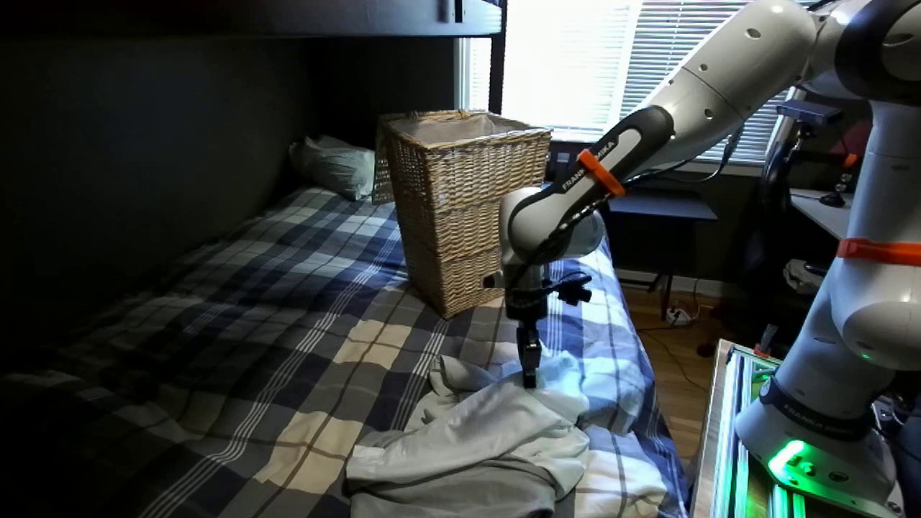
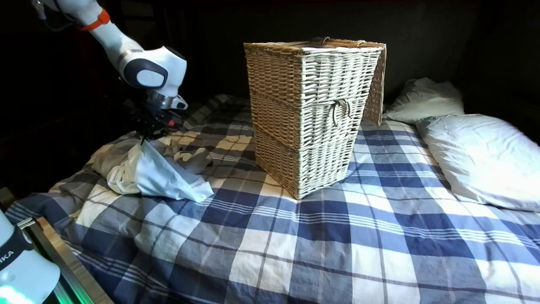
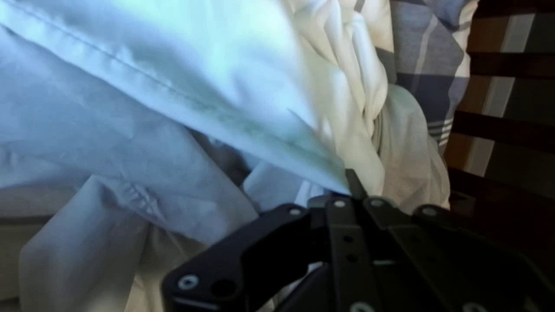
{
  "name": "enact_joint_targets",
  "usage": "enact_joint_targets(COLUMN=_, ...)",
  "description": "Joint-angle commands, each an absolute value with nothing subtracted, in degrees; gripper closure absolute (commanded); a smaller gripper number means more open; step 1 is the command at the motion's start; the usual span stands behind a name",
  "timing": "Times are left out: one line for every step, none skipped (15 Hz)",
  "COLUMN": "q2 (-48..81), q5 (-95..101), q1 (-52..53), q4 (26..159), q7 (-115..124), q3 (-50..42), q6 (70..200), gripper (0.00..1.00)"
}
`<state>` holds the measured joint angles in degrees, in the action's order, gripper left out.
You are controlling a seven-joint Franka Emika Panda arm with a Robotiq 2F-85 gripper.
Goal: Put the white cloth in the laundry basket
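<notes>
Pinching cloth [image 2: 162, 173]; pillows [image 2: 485, 158] beyond basket [image 2: 308, 120]

Plaid bedspread [image 2: 382, 253], 2 pale pillows [image 2: 489, 162] on it, slatted window blinds [image 1: 665, 50]

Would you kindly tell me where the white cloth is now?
In an exterior view, the white cloth lies bunched at picture left on the plaid bedspread, left of the laundry basket, partly pinched in the jaws.
</notes>
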<state>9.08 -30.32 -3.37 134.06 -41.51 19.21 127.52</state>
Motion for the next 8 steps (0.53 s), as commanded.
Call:
enact_joint_targets(q2=-0.7, q5=-32.2, q1=-0.3, q4=134.6, q7=-36.8, q3=15.1, q6=124.9, gripper=1.0)
enact_joint_targets(q2=-3.5, q5=-31.8, q1=0.3, q4=134.3, q7=-34.9, q3=14.1, q6=123.2, gripper=1.0)
enact_joint_targets(q2=-6.5, q5=-30.1, q1=0.9, q4=134.2, q7=-32.0, q3=12.9, q6=122.3, gripper=1.0)
enact_joint_targets(q2=-8.9, q5=-29.1, q1=1.4, q4=133.8, q7=-29.5, q3=11.7, q6=121.0, gripper=1.0)
enact_joint_targets(q2=-11.5, q5=-28.0, q1=1.8, q4=133.4, q7=-27.1, q3=10.5, q6=120.0, gripper=1.0)
enact_joint_targets(q2=-13.8, q5=-26.8, q1=2.2, q4=132.8, q7=-24.8, q3=9.3, q6=118.6, gripper=1.0)
enact_joint_targets(q2=-16.0, q5=-25.7, q1=2.4, q4=132.1, q7=-23.0, q3=8.1, q6=117.6, gripper=1.0)
enact_joint_targets(q2=-17.9, q5=-24.1, q1=2.3, q4=131.1, q7=-21.4, q3=6.9, q6=116.1, gripper=1.0)
